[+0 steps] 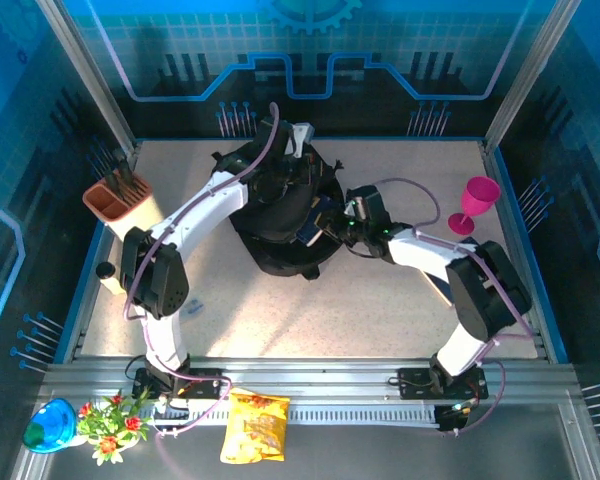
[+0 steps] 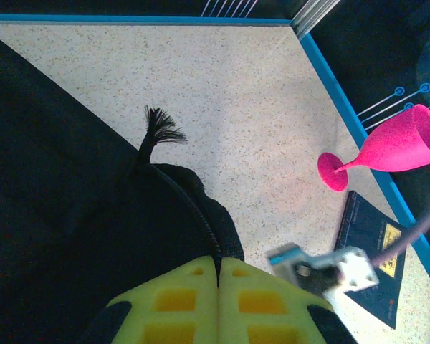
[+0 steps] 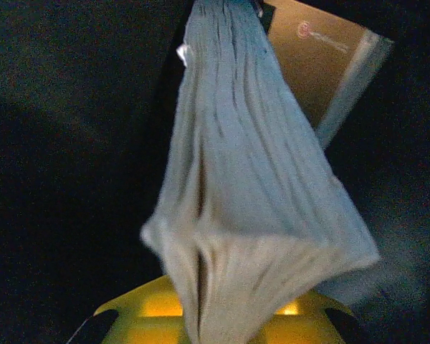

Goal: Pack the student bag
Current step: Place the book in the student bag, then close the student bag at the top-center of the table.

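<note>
Student bag (image 1: pixel 280 235) edge was pinched between the closed left fingers (image 2: pixel 179 301); right fingers (image 3: pixel 147 307) clamped a book (image 3: pixel 251 179), its pages fanning out ahead of them.

The student bag (image 1: pixel 280 250) is soft black cloth, matt, with a frayed thread tuft. The surface (image 1: pixel 360 310) looks speckled, matt and finely grained. The goblet (image 1: pixel 477 195) is pink plastic with a grainy finish. The book (image 3: pixel 258 201) shows pale paper pages. The left gripper (image 2: pixel 218 279) has smooth yellow plastic pads (image 2: pixel 175 301). The snack packet (image 1: pixel 255 425) is glossy.
</note>
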You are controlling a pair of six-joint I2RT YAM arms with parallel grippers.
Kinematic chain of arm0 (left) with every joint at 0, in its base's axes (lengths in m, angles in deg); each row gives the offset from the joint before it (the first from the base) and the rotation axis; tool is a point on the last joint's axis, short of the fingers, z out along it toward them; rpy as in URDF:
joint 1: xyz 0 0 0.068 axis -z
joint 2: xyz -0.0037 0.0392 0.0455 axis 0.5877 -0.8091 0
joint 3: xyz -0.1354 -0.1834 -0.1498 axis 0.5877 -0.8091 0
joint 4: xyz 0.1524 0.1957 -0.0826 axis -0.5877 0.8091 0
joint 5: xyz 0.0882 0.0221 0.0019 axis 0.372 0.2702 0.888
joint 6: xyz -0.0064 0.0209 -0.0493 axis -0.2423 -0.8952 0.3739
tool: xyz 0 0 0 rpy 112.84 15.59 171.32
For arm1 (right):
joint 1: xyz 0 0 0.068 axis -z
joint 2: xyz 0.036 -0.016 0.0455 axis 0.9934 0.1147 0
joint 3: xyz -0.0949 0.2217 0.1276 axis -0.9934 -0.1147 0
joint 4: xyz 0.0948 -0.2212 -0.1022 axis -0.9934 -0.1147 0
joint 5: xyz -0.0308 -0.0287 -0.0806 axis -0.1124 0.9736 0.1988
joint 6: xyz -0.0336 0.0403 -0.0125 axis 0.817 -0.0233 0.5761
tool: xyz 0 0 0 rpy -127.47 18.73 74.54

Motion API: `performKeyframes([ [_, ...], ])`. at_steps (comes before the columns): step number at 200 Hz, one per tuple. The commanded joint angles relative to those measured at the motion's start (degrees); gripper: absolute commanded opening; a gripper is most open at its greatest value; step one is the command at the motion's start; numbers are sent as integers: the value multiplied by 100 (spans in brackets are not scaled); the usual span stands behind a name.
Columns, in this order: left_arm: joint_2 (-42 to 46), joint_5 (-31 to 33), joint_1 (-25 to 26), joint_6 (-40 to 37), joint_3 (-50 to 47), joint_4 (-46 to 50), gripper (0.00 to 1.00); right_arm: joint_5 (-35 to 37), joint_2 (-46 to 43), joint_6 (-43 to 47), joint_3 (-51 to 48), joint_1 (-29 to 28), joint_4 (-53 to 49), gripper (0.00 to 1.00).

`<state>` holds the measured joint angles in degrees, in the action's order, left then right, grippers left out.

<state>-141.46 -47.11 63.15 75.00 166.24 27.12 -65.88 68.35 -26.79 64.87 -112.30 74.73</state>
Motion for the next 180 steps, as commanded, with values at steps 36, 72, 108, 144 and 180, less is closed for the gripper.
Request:
performKeyframes([
  [36,588,428,9,20,65,37,0,340,1191,-451,1044,-132,107,6],
  [72,715,449,-52,82,-53,64,1,352,1903,-434,1691,-245,195,8],
  [108,749,455,-138,179,-172,-15,1,134,1955,-317,1816,-276,39,28],
  [144,705,407,-201,213,-307,-91,1,134,774,44,880,-190,393,50],
  [180,765,152,-213,93,-722,-135,8,711,-776,769,-78,-72,-200,66],
])
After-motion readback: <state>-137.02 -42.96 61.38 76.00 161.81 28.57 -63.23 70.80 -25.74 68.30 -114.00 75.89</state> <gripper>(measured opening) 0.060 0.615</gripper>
